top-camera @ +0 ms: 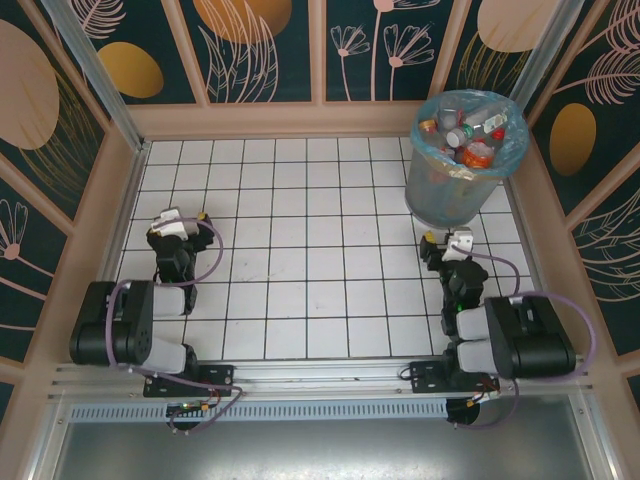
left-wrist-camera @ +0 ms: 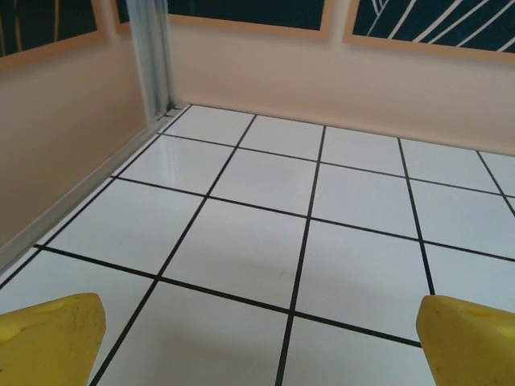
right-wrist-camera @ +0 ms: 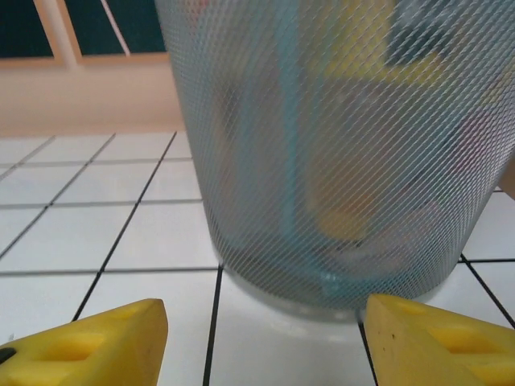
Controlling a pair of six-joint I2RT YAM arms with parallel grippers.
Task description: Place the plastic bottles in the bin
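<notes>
Bin [top-camera: 441, 190] upright at the far right of the bench [top-camera: 300, 250], long axis vertical, mouth up, with bottles [top-camera: 468, 130] heaped inside pointing every way. Right end effector [right-wrist-camera: 261, 338] just near of it, fingers apart, empty. Left end effector [left-wrist-camera: 257, 338] at near left, spread wide, empty.

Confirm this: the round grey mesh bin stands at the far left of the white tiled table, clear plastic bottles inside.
Not left. The top external view shows the round grey mesh bin at the far right of the white tiled table, clear plastic bottles inside.
</notes>
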